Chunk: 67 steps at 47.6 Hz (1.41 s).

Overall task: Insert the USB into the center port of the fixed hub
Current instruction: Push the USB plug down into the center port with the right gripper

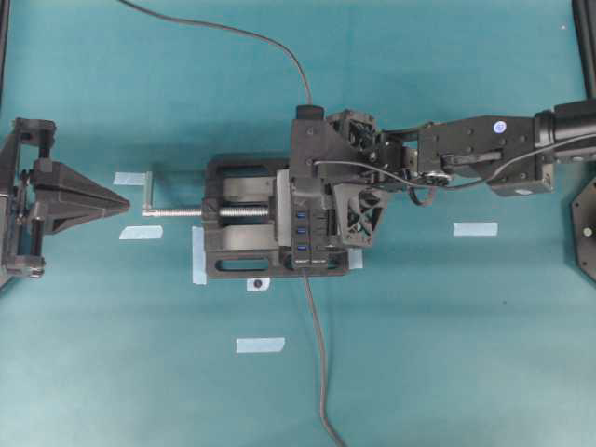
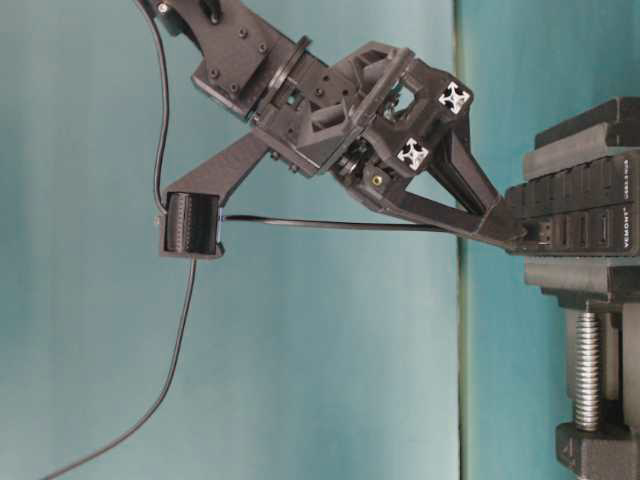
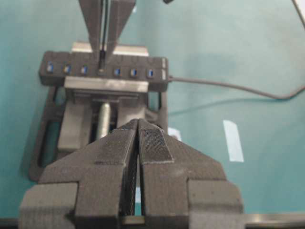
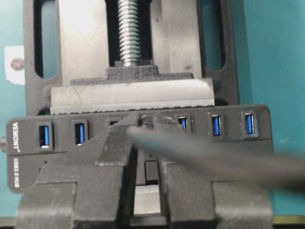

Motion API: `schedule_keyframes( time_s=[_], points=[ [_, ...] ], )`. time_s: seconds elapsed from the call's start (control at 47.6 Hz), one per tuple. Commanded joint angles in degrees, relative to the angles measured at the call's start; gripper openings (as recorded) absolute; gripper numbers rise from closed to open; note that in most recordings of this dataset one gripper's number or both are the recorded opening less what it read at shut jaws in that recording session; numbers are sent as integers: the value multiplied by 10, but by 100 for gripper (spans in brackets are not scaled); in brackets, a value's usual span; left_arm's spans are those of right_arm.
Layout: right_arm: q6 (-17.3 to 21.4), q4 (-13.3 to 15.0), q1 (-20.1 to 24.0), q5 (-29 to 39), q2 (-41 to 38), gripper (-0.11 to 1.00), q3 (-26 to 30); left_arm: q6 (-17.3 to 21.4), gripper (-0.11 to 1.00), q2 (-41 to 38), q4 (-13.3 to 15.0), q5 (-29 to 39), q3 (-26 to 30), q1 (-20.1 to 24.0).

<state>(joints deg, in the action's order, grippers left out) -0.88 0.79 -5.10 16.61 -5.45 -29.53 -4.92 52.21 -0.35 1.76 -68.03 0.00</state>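
left claw [image 3: 138, 157] clenched, empty, parked left, far from hub | fixed hub [image 4: 228, 143] clamped in vise [image 1: 237, 223] | right claw [image 4: 143, 125] grasping USB [image 2: 527, 235], plug axis toward center port [image 3: 101, 71], tip at slot

Even, bright light is falling from above, casting only soft shadows on the teal table [image 1: 447, 354]. In the right wrist view the cable [image 4: 214, 160] is blurring, too close to focus.

left hand [image 3: 137, 143] closed, right hand [image 4: 145, 125] pinched
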Motion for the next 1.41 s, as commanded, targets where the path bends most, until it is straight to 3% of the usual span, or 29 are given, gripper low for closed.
schedule_keyframes(
  time_s=[0.0,1.387],
  points=[
    [10,-1,2,-2,2,11,2,-1,0,-4,-1,-7,8,1],
    [10,-1,3,8,-15,11,-5,-1,0,-3,-2,-7,7,4]
  ],
)
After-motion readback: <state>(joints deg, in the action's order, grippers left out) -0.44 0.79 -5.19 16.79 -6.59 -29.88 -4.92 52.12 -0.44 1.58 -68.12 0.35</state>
